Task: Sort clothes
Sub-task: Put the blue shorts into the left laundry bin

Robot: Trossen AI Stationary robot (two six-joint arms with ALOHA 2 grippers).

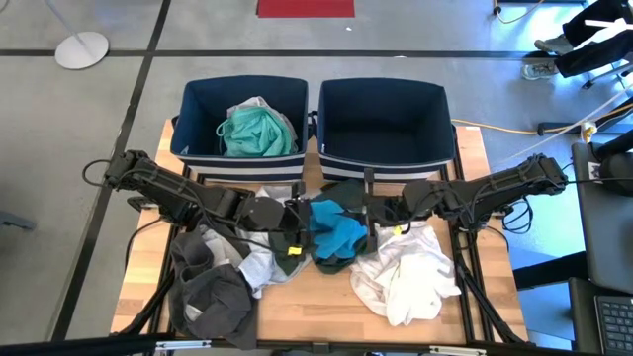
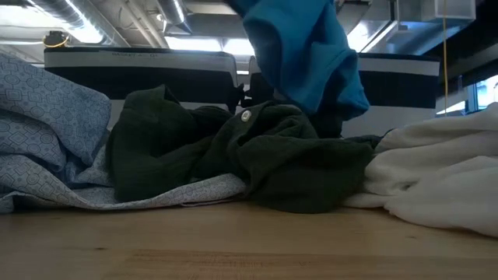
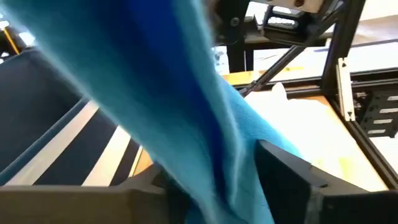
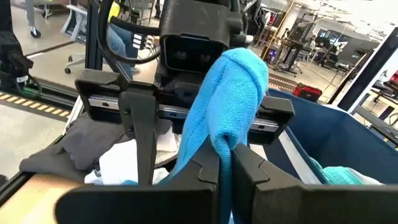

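Note:
A bright blue garment [image 1: 334, 235] hangs over the table's middle between my two grippers, above a dark green garment [image 2: 257, 155] that lies on the wood. My right gripper [image 4: 225, 163], reaching in level from the table's right, is shut on the blue garment. My left gripper [image 3: 214, 186], reaching in from the left, is open, and the blue cloth [image 3: 186, 106] runs between its fingers. A white garment [image 1: 407, 275] lies at the right. Grey garments [image 1: 213, 289] lie at the left. A turquoise garment [image 1: 255, 132] lies in the left bin. My right gripper pinches a bunched fold of the blue garment [image 4: 219, 127] between its two fingers, coming level from the table's right. A lump of cloth [image 4: 239, 74] stands up past the fingertips. The rest hangs below [image 2: 307, 62], lifted off the table. My left gripper has the blue cloth between its open fingers [image 3: 286, 177]; whether they touch it I cannot tell.
Two navy bins with white stripes stand side by side at the table's far edge: the left bin [image 1: 198, 109] holds clothes and nothing shows in the right bin [image 1: 384, 124]. A light patterned garment [image 2: 47, 140] lies at the low view's left. Bare wood [image 1: 307, 307] shows at the near middle.

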